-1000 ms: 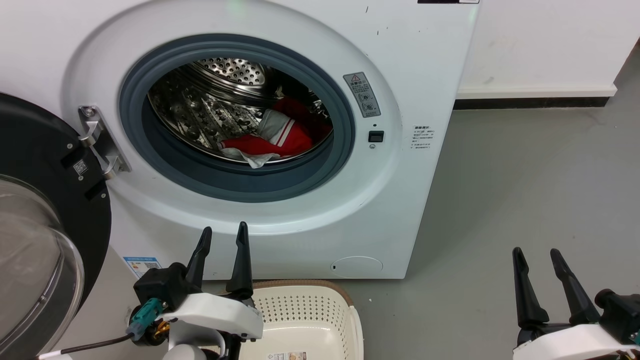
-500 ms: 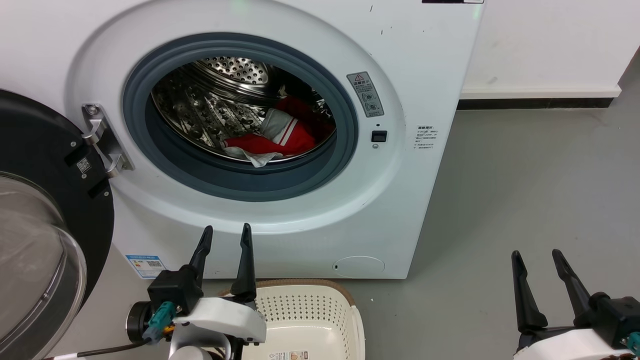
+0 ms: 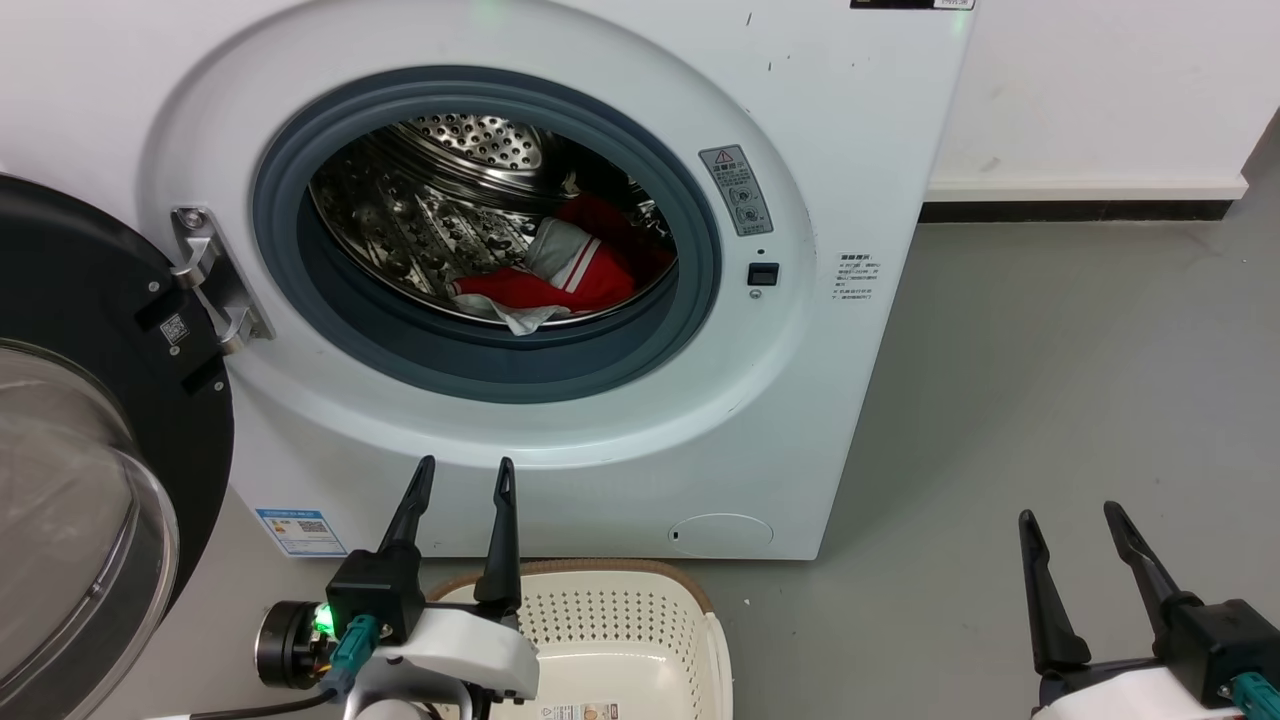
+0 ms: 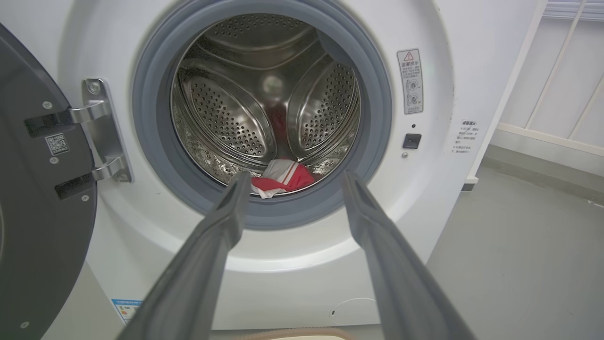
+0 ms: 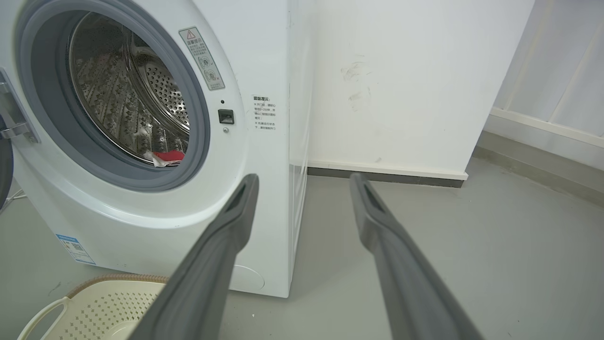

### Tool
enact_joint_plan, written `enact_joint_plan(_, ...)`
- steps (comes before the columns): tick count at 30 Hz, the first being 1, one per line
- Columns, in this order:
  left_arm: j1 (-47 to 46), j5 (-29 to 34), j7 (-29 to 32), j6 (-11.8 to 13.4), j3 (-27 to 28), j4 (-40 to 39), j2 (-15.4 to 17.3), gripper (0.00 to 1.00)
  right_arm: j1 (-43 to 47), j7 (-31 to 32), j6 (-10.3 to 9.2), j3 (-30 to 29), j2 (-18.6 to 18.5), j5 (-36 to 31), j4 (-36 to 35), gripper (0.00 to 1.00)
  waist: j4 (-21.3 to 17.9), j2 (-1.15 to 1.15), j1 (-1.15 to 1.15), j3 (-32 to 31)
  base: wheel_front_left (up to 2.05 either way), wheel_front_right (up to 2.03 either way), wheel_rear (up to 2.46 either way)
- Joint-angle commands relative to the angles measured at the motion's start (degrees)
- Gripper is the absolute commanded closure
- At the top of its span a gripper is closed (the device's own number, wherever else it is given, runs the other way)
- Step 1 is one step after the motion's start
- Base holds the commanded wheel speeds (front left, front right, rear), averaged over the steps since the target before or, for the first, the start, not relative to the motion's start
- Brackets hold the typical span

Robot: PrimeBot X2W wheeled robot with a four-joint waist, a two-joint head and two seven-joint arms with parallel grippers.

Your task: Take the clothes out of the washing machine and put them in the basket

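Head view has the clothes (image 3: pixel 560 275) bunched at the drum's front lip inside the washing machine (image 3: pixel 820 130), with the basket (image 3: pixel 620 620) on the floor right below. The left wrist view stares straight into the drum instead. The left gripper (image 3: pixel 466 462) points up at the porthole, fingers spread and gripping nothing. The right gripper (image 3: pixel 1068 511) sits off to the side, fingers apart too.

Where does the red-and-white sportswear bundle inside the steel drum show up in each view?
Head view: red-and-white clothes low in the perforated steel drum, near frame centre, a bit above the middle.
Left wrist view: clothes at the drum's bottom front edge, frame centre.
Right wrist view: a small red patch of clothes at the grey porthole rim's lower inside edge, left of centre.
Shared landmark: the grey warning sticker right of the porthole.
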Motion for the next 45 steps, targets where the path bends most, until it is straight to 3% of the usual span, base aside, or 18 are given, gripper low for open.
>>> enact_joint_plan(1,0.77,0.34,-0.29,0.33,0.11,0.19,0.04,0.00,0.79,0.11,-0.04,-0.04,0.11,-0.05,-0.22,0.00,0.02,0.00,0.00,0.06,0.00,0.00,0.00)
enact_joint_plan(26,-0.96,0.18,-0.23,0.78,0.67,1.16,0.04,0.00,-0.23,0.97,-0.04,-0.02,0.11,0.91,-0.49,0.00,0.45,0.00,0.00,1.45,0.00,0.00,0.00)
enact_joint_plan(35,-7.51,0.51,-0.23,1.25,2.66,3.15,0.03,0.00,-4.18,1.57,-0.04,1.52,0.10,-0.31,-3.77,0.00,-1.85,0.00,0.00,9.47,0.00,0.00,0.00)
enact_joint_plan(45,-22.18,1.91,-0.22,0.37,6.96,11.47,1.73,0.00,-10.36,0.59,-0.04,3.78,0.12,0.30,-6.87,0.00,-6.36,0.00,0.00,22.40,0.00,0.00,0.00)
